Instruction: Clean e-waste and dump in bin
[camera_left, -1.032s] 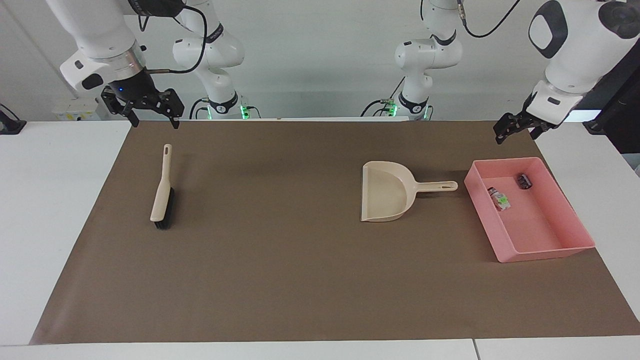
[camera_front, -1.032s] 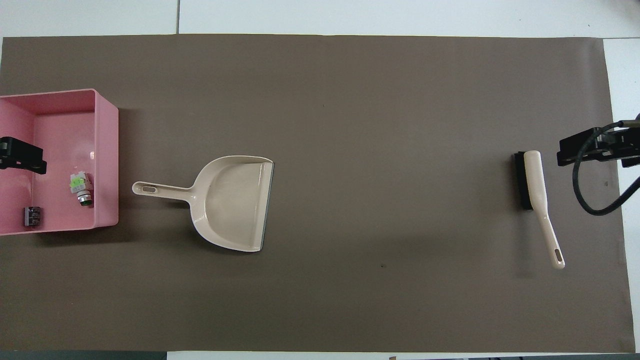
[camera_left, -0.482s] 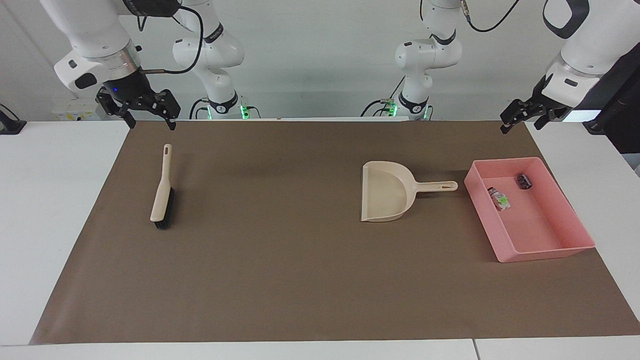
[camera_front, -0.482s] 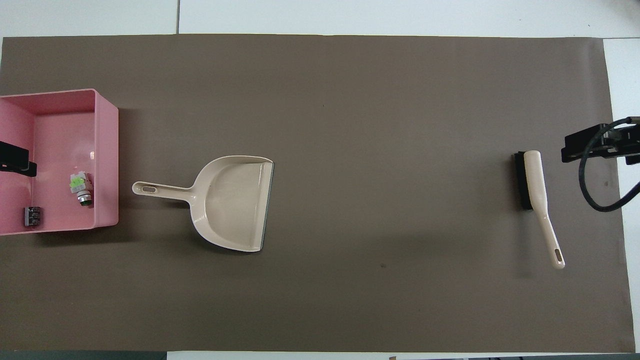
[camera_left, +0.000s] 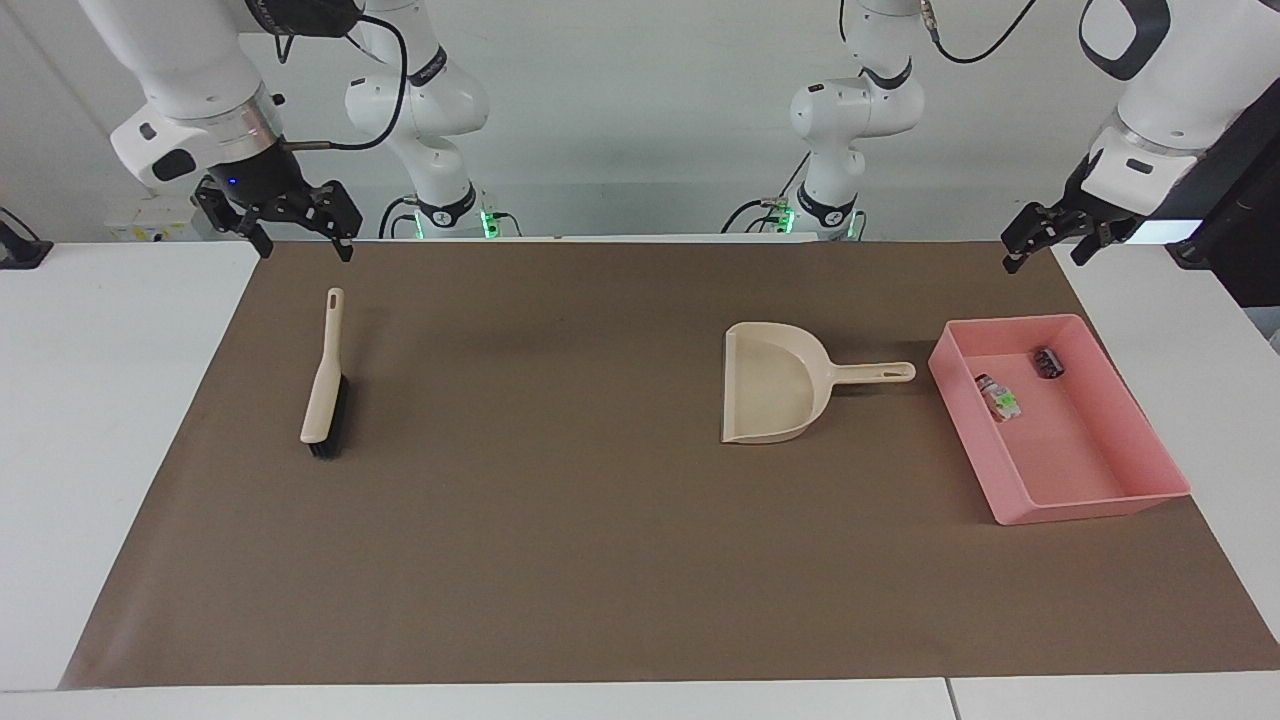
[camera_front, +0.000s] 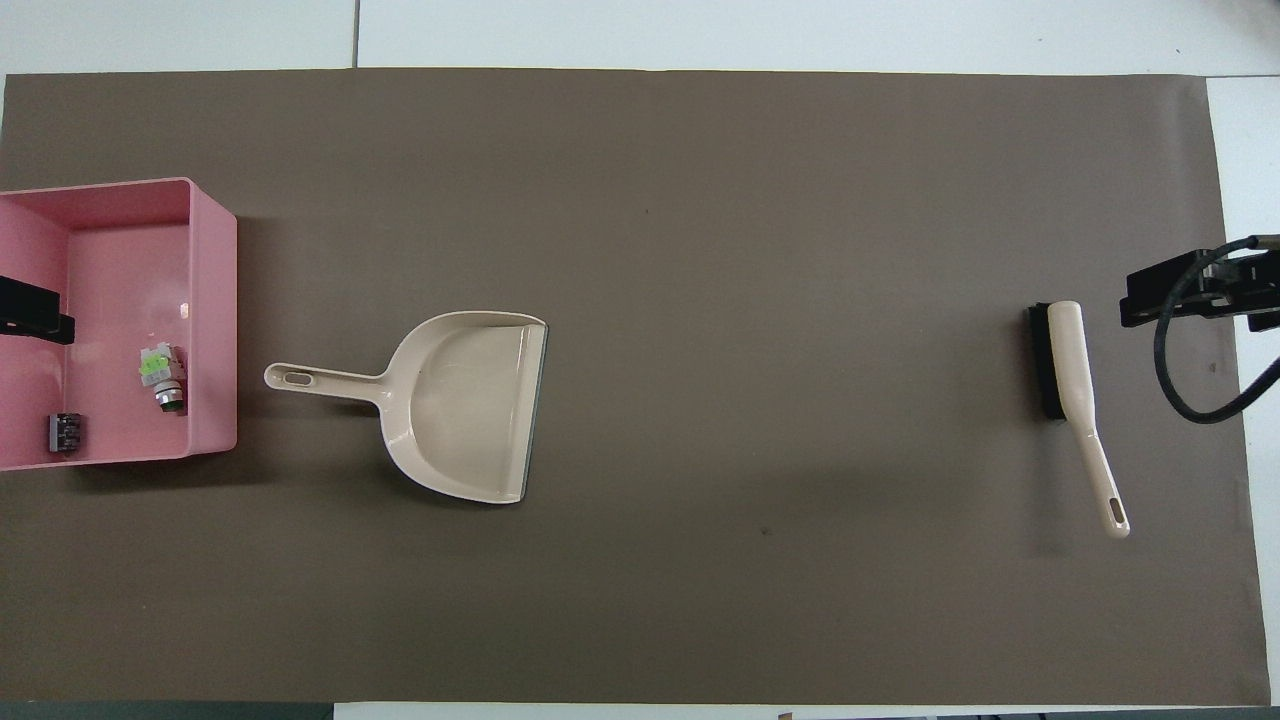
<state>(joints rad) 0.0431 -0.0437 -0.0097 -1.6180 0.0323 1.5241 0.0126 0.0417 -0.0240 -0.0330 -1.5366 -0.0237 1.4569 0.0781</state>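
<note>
- E-waste, two bits, both lying inside the pink bin (camera_left: 1135, 500): whitish piece (camera_left: 998, 398) with green marks close to the wall that faces the dustpan, dark stubby cylinder (camera_left: 1047, 362) close to the wall nearest the robots.
- Apart from each other, neither touching a gripper.
- No loose bits seen on the brown mat (camera_left: 560, 560), so sweeping and dumping judged done.
- Judged left to do: nothing on the waste itself; at most parking the arms.
- Bin resting flat on the mat at the left arm's end of the table.
- Dustpan (camera_left: 770, 395) flat on the mat just beside the bin, handle pointing at the bin, pan looking empty, not touching the waste.
- Brush (camera_left: 325, 385) well apart from the waste, at the right arm's end of the table, lying with bristles sideways and handle toward the robots.
- Left gripper (camera_left: 1040, 240) raised over the mat edge near the bin's end closest to the robots, jaws spread, carrying nothing, clear of dustpan and waste.
- Right gripper (camera_left: 295, 225) raised over the mat edge near the brush handle, jaws spread, carrying nothing.
- Both tools released and lying free.
</note>
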